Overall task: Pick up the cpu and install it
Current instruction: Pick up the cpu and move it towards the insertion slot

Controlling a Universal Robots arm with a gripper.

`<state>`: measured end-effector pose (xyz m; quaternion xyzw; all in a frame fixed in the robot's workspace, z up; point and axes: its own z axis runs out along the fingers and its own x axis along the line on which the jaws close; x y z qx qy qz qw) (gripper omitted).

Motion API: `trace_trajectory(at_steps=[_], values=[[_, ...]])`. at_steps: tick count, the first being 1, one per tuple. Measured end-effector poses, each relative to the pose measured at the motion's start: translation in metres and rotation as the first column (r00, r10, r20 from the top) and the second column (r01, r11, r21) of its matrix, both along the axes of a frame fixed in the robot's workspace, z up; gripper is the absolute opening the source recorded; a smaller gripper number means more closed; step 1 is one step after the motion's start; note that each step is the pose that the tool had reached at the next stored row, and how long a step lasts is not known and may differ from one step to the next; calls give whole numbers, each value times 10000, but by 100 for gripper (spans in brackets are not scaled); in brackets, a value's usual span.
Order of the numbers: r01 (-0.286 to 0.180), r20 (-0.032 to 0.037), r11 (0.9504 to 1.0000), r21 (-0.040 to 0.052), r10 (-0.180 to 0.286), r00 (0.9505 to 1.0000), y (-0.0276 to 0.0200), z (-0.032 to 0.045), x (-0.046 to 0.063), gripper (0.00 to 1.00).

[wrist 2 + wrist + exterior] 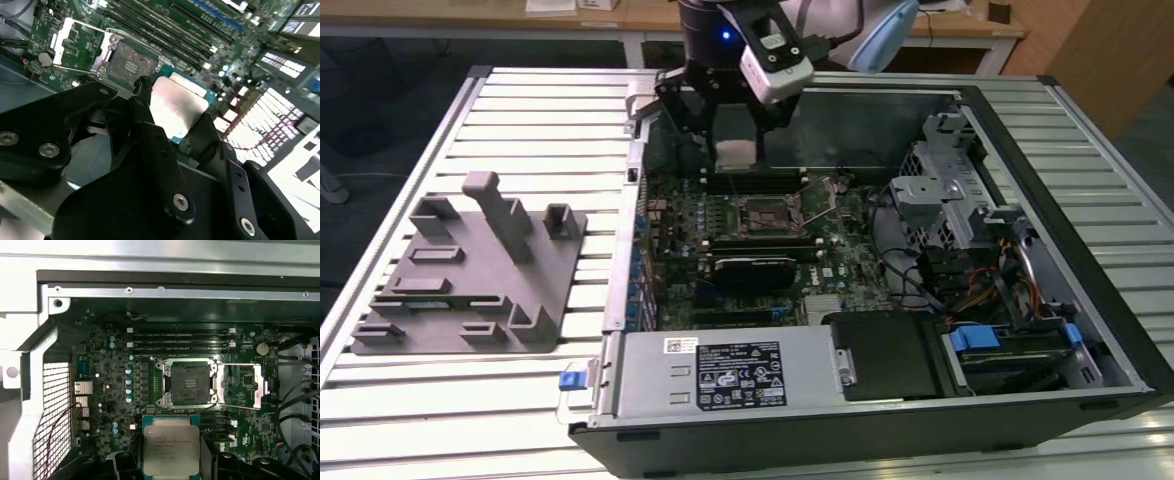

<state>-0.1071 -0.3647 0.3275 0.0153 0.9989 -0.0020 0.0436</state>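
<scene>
One arm (pixel 720 35) reaches down over the mobo (pixel 834 255), gripper (pixel 175 105) clamped on the cpu (pixel 171 447) (silver top up), near open socket (pixel 190 383).

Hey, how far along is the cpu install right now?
Pickup looks done: the gripper is shut on the cpu, holding it above the motherboard. The socket is empty, with its retention frame swung open. Left: the cpu is not yet seated in the socket.
</scene>
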Motion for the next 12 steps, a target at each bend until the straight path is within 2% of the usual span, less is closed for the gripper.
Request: trace_trajectory(at_steps=[6,12], values=[[0,-126,10000,0,0,9999,45,-108,137,55],[0,-308,10000,-1,0,9995,80,-210,257,55]])
